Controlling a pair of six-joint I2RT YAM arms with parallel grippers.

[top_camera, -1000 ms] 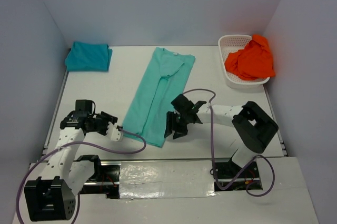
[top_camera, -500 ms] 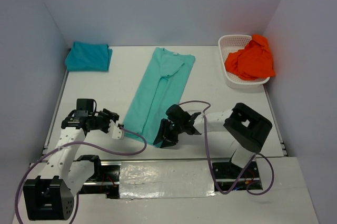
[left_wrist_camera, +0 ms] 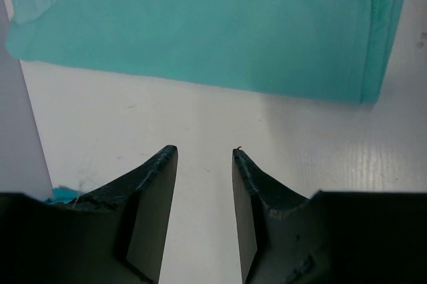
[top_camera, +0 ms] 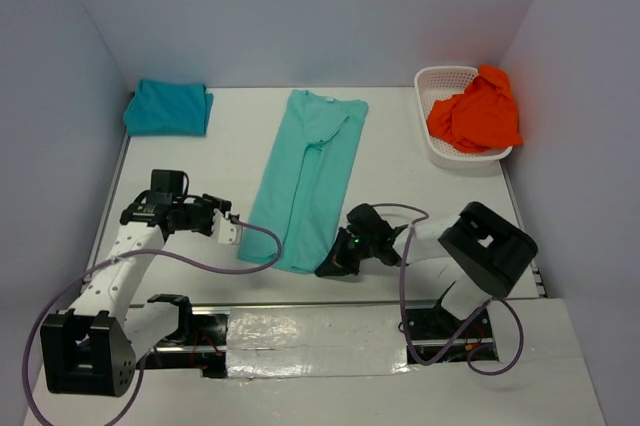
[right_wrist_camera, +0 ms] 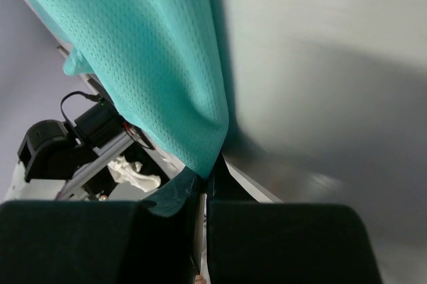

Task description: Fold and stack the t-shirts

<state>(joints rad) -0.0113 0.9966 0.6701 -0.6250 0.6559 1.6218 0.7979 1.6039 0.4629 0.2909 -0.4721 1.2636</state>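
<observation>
Two arms: at the near edge of the table
right fingers: pressed together, pinching the near corner of the mint shirt
left fingers: spread, empty, over bare table just beside that shirt
mint shirt: long folded strip, mid-table
teal shirt: folded, far left corner
basket: far right, holding an orange shirt

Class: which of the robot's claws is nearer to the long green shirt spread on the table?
Right. The right claw is shut on the green shirt at its near corner. The left claw hangs open over the bare table beside the shirt's edge, not touching.
</observation>
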